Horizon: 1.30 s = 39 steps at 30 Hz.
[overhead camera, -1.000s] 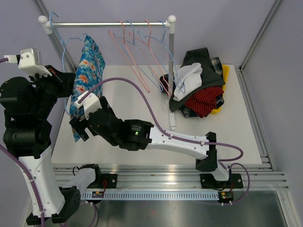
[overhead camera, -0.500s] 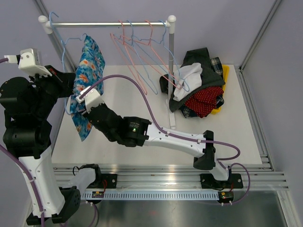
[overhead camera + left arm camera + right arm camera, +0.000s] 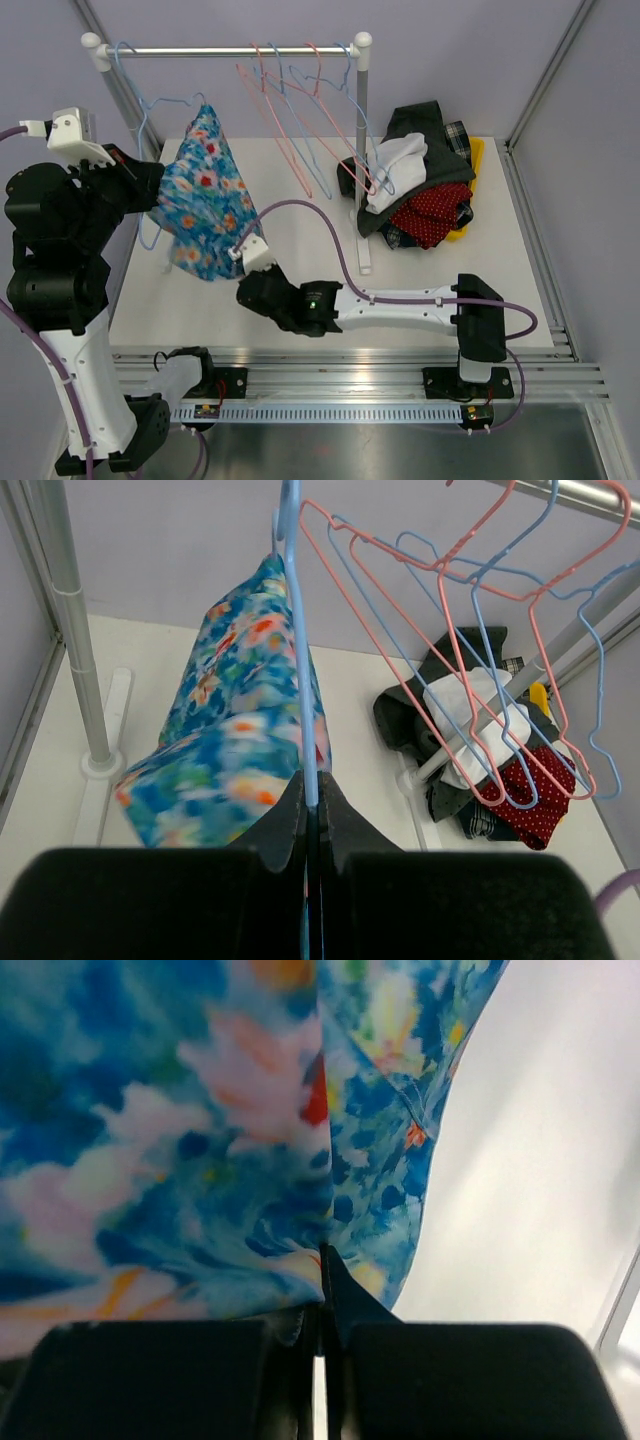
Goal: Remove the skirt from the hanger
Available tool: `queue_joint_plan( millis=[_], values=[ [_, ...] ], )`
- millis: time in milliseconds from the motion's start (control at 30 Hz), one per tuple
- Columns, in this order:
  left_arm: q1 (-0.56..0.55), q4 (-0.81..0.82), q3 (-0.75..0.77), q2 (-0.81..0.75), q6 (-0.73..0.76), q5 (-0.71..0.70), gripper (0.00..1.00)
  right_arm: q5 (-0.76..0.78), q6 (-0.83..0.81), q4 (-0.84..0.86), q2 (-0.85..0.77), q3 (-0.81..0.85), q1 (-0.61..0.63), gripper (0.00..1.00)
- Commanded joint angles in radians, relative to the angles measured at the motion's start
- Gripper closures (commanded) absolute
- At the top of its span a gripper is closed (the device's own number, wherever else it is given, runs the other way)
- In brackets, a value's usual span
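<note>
Two pincers clamped, left pincer [image 3: 311,792] on blue hanger [image 3: 297,630], right pincer [image 3: 325,1265] on floral skirt [image 3: 180,1110] hem, so if we yank hard, fabric could snag or slip.

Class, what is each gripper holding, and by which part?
Left gripper clamps the blue hanger by its wire; right gripper pinches the floral skirt near its lower edge.

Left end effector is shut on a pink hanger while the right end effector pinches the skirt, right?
Not quite. The hanger in the left end effector is blue, not pink, as the left wrist view shows; the pink ones hang free on the rail. The right end effector does pinch the skirt.
</note>
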Motion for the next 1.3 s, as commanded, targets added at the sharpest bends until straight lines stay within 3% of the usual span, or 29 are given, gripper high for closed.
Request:
queue_joint_plan(
  millis=[0, 233, 467, 700, 767, 833, 867, 933, 1033, 1267],
  values=[
    [-0.001, 0.158, 0.055, -0.009, 0.024, -0.007, 1.00, 0.011, 0.215, -0.009, -0.066, -0.195, 0.030, 1.00],
    [-0.001, 0.156, 0.055, -0.009, 0.025, -0.017, 1.00, 0.165, 0.327, -0.153, -0.115, -0.263, 0.091, 1.00],
    [-0.004, 0.153, 0.017, -0.031, 0.036, -0.031, 1.00, 0.486, 0.266, -0.341, -0.450, -0.248, 0.091, 1.00],
    [-0.004, 0.156, 0.005, -0.031, 0.036, -0.033, 1.00, 0.617, -0.168, -0.158, -0.790, -0.286, 0.090, 1.00],
    [-0.005, 0.161, -0.006, -0.032, 0.031, -0.030, 1.00, 0.653, -0.297, 0.012, -0.874, -0.307, 0.085, 1.00],
    [-0.004, 0.171, -0.021, -0.034, 0.027, -0.024, 1.00, 0.641, -0.542, 0.181, -0.910, -0.343, 0.071, 1.00],
    [-0.004, 0.177, -0.024, -0.034, 0.024, -0.022, 1.00, 0.631, -0.598, 0.274, -0.916, -0.340, 0.039, 1.00],
    [-0.004, 0.181, -0.032, -0.034, 0.024, -0.022, 1.00, 0.565, -0.656, 0.271, -0.898, -0.281, -0.022, 1.00],
    [-0.004, 0.182, -0.034, -0.026, 0.031, -0.030, 1.00, 0.427, -0.615, 0.076, -0.794, -0.142, -0.201, 1.00],
    [-0.004, 0.188, -0.058, -0.014, 0.050, -0.044, 1.00, 0.112, -0.580, -0.035, -0.568, 0.171, -0.688, 1.00]
  ],
)
